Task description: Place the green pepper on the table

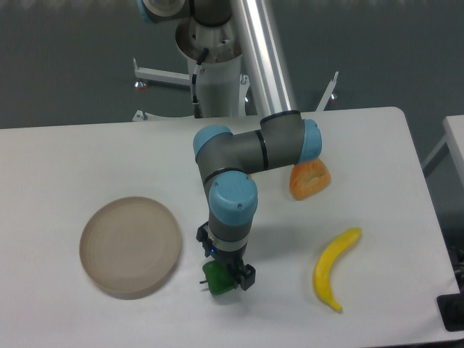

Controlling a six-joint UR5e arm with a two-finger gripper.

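Observation:
The green pepper is small, glossy and dark green, with its short dark stem pointing left. It sits under my open gripper, at the front of the white table, just right of the beige plate. The gripper points down and its fingers are open above the pepper. I cannot tell whether the pepper touches the tabletop. The wrist hides the pepper's top.
A round beige plate lies at the front left. An orange pepper sits behind the arm's elbow. A yellow banana-shaped item lies at the front right. The table's front edge is near the gripper.

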